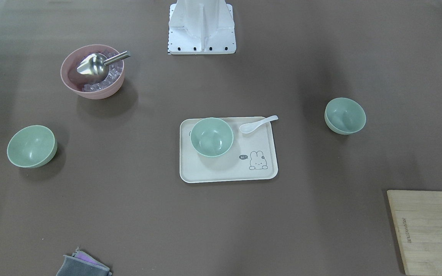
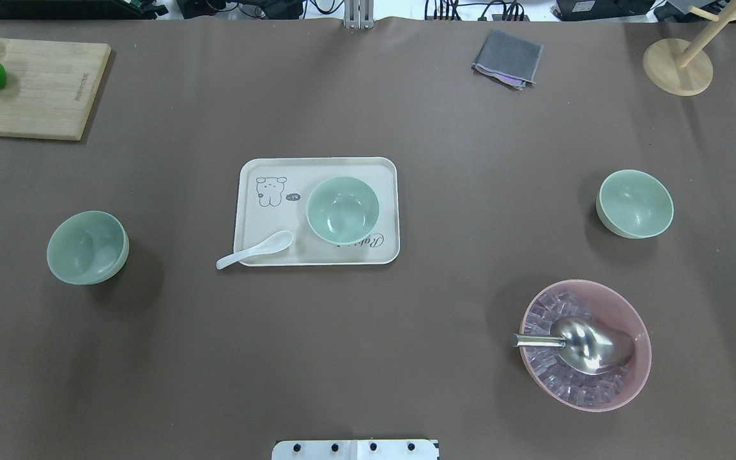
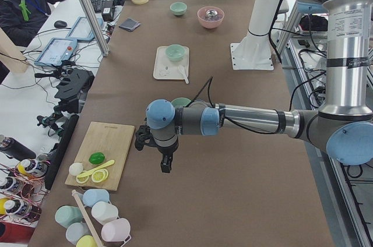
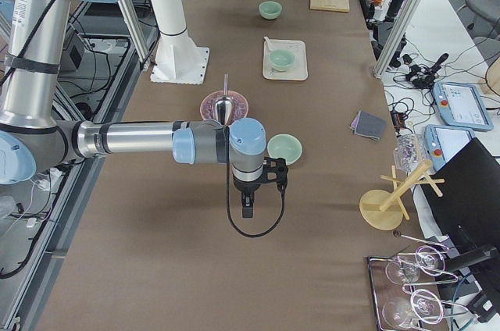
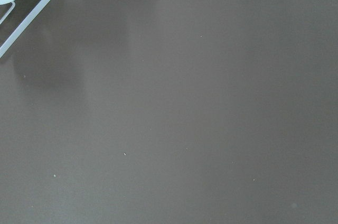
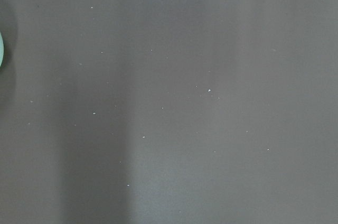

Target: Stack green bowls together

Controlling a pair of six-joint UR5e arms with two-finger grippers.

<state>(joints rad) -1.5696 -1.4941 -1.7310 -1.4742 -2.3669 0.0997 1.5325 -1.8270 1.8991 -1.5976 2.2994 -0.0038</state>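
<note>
On the table three green bowls (image 2: 342, 210) sit well apart; claw states cannot be told.

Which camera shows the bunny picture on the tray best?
The exterior front-facing view: the bunny on the tray is upright and sharp. Overhead exterior shows it upside down. The side views show only a tiny smudge; the wrist cameras miss it.

Pale mint-green round plastic bowl (image 3: 181, 102) mostly hidden behind near arm; another (image 6: 1, 49) cut off at 9 o'clock edge. Both grippers' finger state: can't tell.
</note>
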